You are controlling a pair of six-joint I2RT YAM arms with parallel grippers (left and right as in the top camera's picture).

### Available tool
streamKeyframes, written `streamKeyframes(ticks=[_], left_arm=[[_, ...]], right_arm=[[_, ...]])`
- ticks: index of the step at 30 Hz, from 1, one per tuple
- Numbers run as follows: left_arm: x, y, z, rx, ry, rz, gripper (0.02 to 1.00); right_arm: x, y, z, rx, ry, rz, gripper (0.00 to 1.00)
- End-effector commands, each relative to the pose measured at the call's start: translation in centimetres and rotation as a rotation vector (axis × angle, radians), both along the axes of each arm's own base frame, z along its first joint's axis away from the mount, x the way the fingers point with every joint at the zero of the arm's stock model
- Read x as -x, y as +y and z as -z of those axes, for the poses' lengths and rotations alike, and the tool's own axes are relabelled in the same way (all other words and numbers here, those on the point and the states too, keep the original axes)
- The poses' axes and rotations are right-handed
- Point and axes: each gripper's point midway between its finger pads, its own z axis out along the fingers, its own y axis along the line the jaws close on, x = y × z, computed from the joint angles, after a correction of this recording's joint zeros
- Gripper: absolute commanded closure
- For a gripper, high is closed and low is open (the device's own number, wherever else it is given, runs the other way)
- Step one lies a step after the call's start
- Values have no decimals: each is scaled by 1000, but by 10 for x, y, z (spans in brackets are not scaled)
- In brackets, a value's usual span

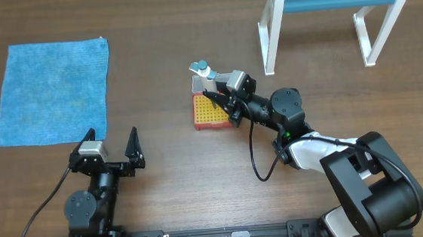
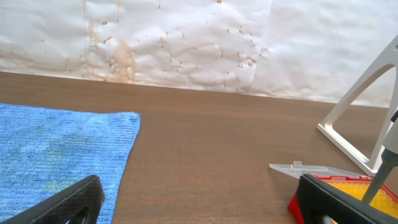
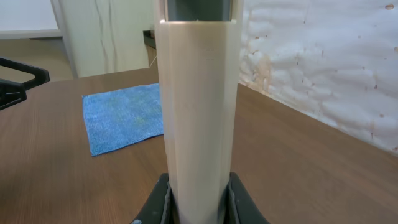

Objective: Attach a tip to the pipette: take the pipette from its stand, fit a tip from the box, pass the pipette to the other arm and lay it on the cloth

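Off the white stand with the blue bar (image 1: 338, 2) it is! The right gripper (image 1: 216, 97) is clamped on the white plastic pipette with the blue-grey cap (image 1: 205, 72), nose down over the red-and-orange tip box (image 1: 210, 114). Tip seated? Hard to say from here. The left gripper (image 1: 112, 145) waits with fingers spread beside the blue cloth (image 1: 52, 93). Handover and laying down are yet to come.

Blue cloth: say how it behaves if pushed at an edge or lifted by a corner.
The blue cloth lies flat with slightly wavy edges, so it is probably limp and would drape if lifted. It looks thin and light; pushed, it would likely bunch up rather than slide whole across the table.
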Motion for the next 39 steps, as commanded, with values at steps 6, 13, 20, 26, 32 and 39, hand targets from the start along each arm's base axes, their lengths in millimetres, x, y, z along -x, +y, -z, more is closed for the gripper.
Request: streamKeyframes(ticks=[6, 13, 20, 26, 32, 39], left_arm=[[0, 0, 1, -16, 0, 5, 20], [0, 0, 1, -16, 0, 5, 20], [0, 0, 1, -16, 0, 5, 20], [0, 0, 1, -16, 0, 5, 20], [0, 0, 1, -16, 0, 5, 20], [0, 0, 1, -16, 0, 5, 20]], right_arm=[[0, 1, -6, -18, 7, -9, 923], [1, 1, -13, -24, -10, -12, 925], [3, 1, -12, -19, 4, -15, 923], [3, 0, -7, -11, 22, -15, 923], [4, 0, -4, -5, 33, -14, 923], [6, -2, 10, 15, 59, -6, 921]])
